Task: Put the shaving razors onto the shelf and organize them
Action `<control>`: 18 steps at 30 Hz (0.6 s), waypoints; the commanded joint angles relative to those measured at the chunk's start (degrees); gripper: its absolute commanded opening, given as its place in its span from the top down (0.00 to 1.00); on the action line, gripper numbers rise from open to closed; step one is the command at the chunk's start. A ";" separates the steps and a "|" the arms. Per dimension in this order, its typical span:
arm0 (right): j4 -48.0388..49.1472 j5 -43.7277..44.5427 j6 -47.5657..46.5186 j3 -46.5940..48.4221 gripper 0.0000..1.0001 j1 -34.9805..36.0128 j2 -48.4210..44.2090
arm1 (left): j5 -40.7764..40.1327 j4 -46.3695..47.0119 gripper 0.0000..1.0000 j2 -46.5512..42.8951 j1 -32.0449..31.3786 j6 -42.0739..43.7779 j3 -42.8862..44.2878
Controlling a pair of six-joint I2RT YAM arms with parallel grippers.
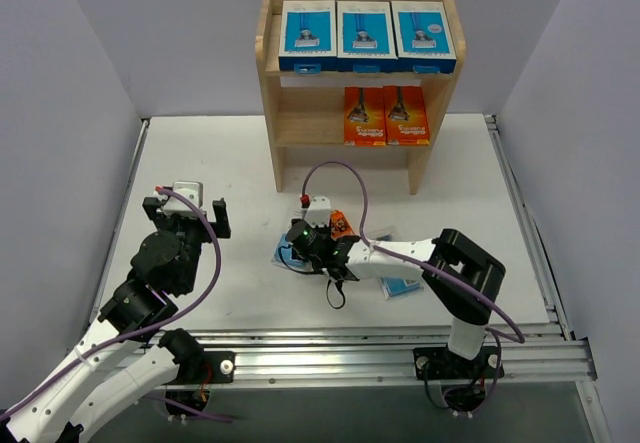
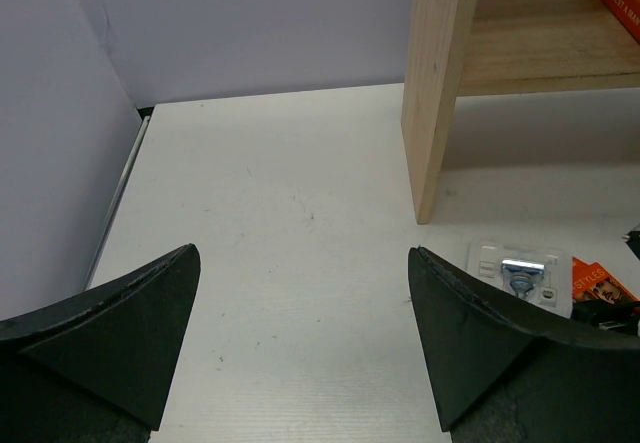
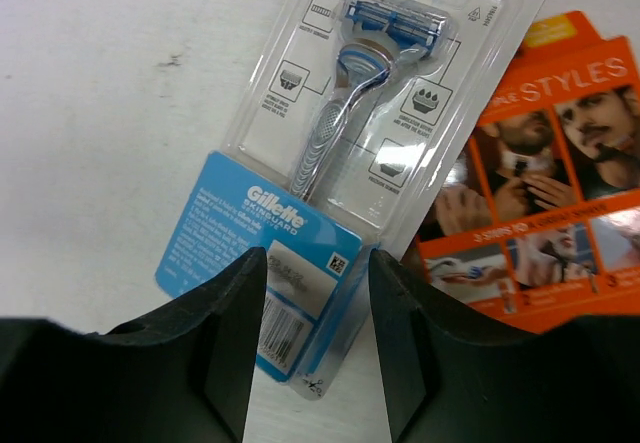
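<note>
Our right end effector [image 3: 317, 263] sits low over the worktop [image 1: 230, 163]. Its fingers [image 3: 225, 333] are part-closed and straddle the blue-labelled foot of a clear blister razor pack [image 3: 350, 133]. We cannot tell whether they pinch the card or only bracket it. We judge that end suits a grip because the card is flat there, away from the raised bubble over the razor.

The pack lies flat on the worktop, close against an orange razor box [image 3: 540, 203] on its right. We cannot tell whether the two overlap, so a lift could drag the box along. Another blue pack [image 1: 400, 285] lies partly under the right forearm.

Our left end effector [image 2: 300, 253] hangs released, jaws wide with nothing between them. It is off to the left, which leaves the right arm room.

Further out stands the shelf [image 1: 275, 123]. Three blue-and-white boxes [image 1: 365, 33] line the top tier side by side, and two orange boxes [image 1: 365, 115] stand together toward the right of the middle tier. Like sits with like, so we judge the blister pack belongs in a row of its own.
</note>
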 commanded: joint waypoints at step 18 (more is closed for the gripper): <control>4.30 -0.45 -0.94 -12.96 0.34 -2.70 -16.98 | 1.34 0.53 0.06 0.43 -0.43 -0.53 1.21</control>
